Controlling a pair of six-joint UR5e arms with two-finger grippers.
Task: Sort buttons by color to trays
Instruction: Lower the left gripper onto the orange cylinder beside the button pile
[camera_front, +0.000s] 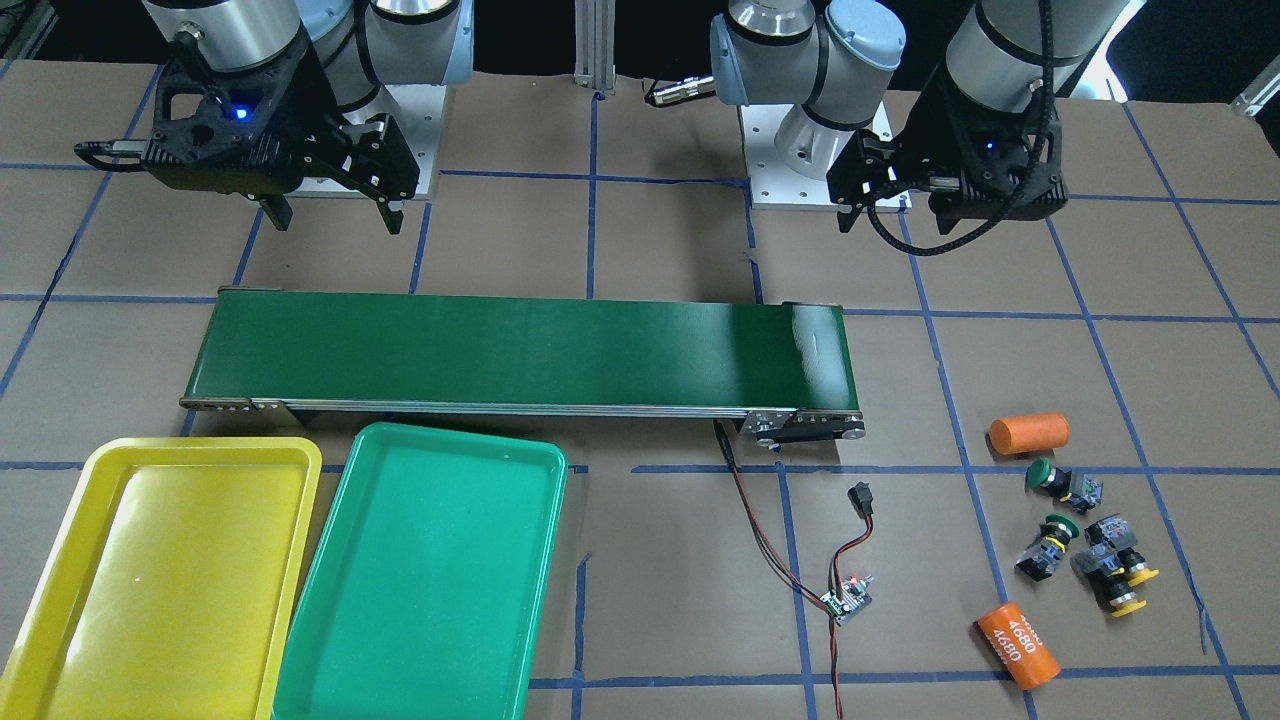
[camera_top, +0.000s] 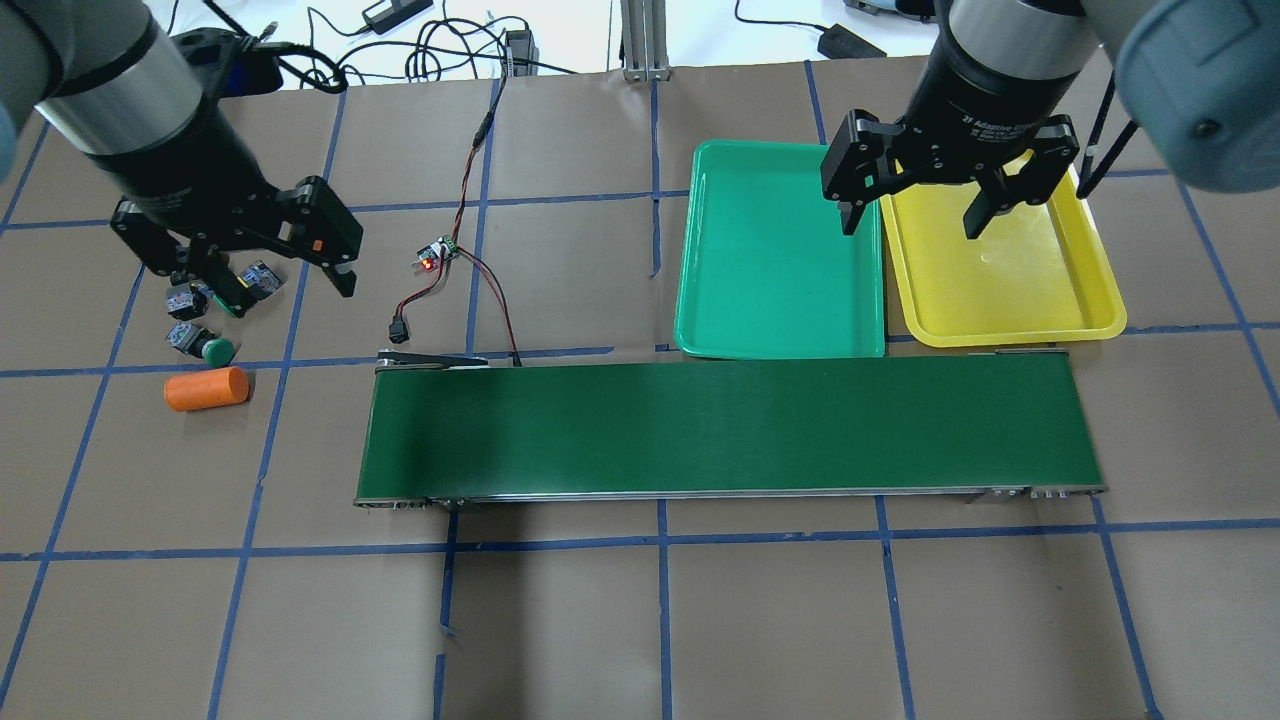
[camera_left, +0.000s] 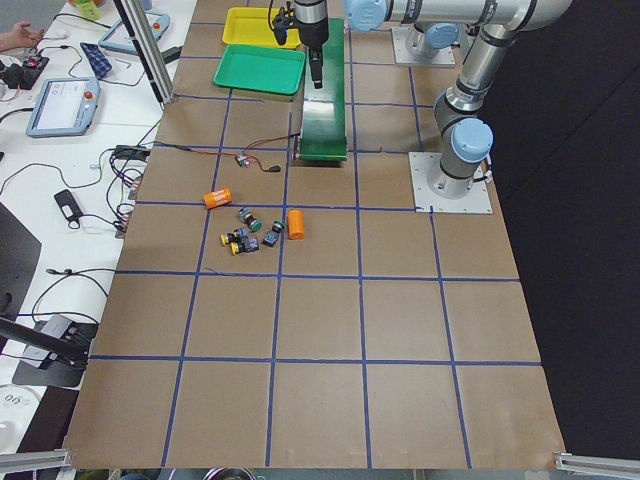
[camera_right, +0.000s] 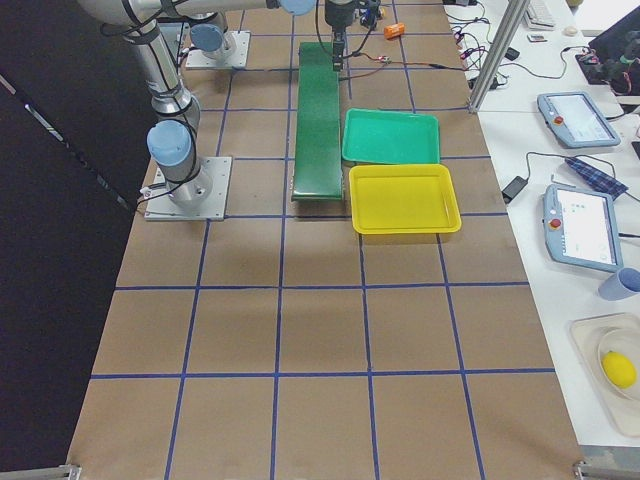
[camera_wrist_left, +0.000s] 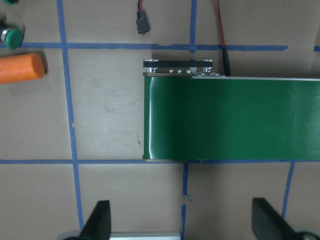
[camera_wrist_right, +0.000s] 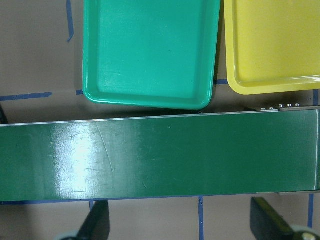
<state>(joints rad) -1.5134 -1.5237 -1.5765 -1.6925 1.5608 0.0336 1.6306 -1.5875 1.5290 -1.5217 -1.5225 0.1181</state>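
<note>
Four buttons lie in a loose cluster on the brown table. Two are green-capped (camera_front: 1040, 473) (camera_front: 1056, 528) and two yellow-capped (camera_front: 1140, 576) (camera_front: 1127, 604). My left gripper (camera_top: 255, 280) hovers open and empty above the conveyor belt's end and hides the yellow ones in the overhead view; one green button (camera_top: 215, 350) shows beside it. The green tray (camera_top: 775, 250) and the yellow tray (camera_top: 1000, 285) sit side by side, with nothing in them. My right gripper (camera_top: 912, 222) hangs open over the conveyor belt, holding nothing.
A long dark-green conveyor belt (camera_front: 520, 350) runs across the middle. A small controller board with red and black wires (camera_front: 848, 600) lies near its end. Two orange cylinders (camera_front: 1030, 432) (camera_front: 1018, 645) flank the buttons. People's devices and cables (camera_left: 65, 100) sit past the table's far edge.
</note>
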